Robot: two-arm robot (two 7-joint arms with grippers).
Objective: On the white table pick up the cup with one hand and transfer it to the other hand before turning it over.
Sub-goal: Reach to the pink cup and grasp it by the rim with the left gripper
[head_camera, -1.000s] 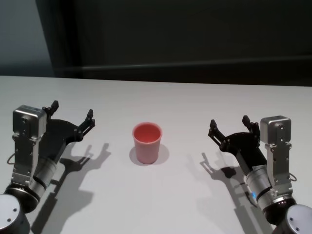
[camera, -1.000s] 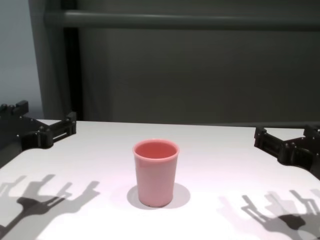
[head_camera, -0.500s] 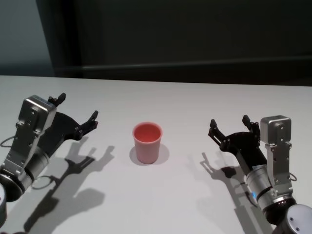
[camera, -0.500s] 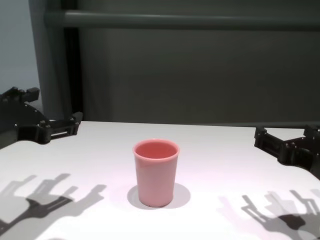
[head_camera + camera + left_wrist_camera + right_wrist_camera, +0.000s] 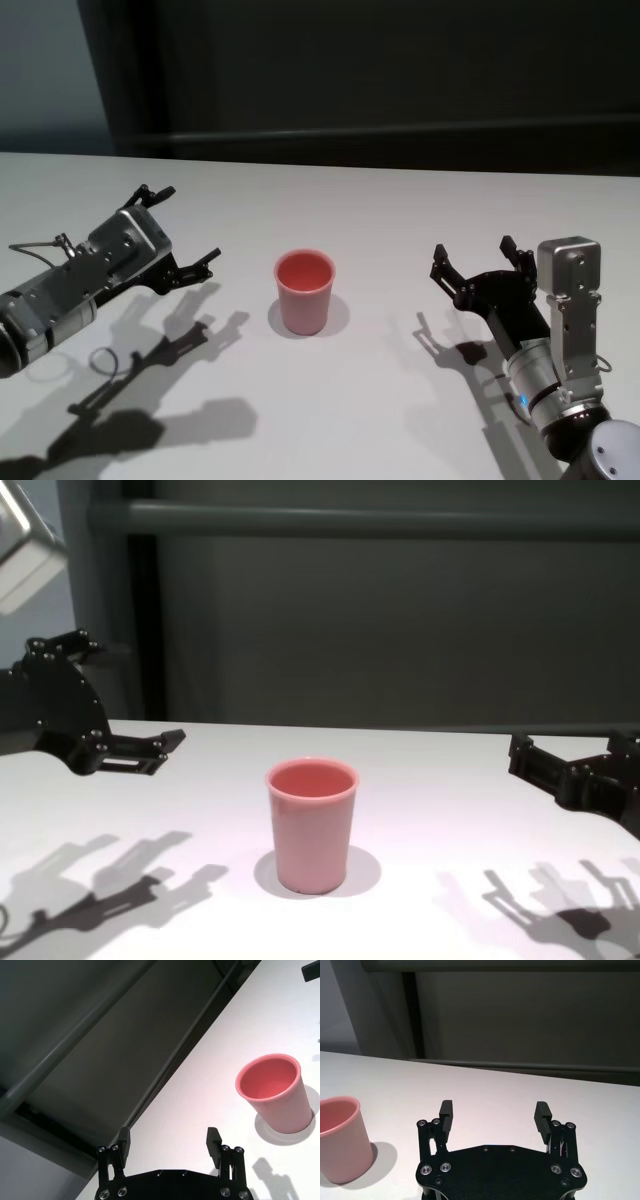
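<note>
The pink cup [image 5: 304, 292] stands upright, mouth up, in the middle of the white table [image 5: 360, 205]. It also shows in the chest view [image 5: 311, 825], the left wrist view [image 5: 272, 1092] and the right wrist view [image 5: 340, 1140]. My left gripper [image 5: 182, 226] is open and empty. It hangs above the table to the cup's left, rolled on its side and pointing past the cup, clear of it. My right gripper [image 5: 472, 248] is open and empty, low over the table to the cup's right, also clear of it.
A dark grey wall with a horizontal bar [image 5: 380, 520] runs behind the table's far edge. Bare tabletop lies on all sides of the cup. The arms cast shadows on the table [image 5: 150, 400].
My left arm has swung up and rolled over, so its gripper now lies sideways, higher and a little nearer the cup. The cup and the right arm have not moved.
</note>
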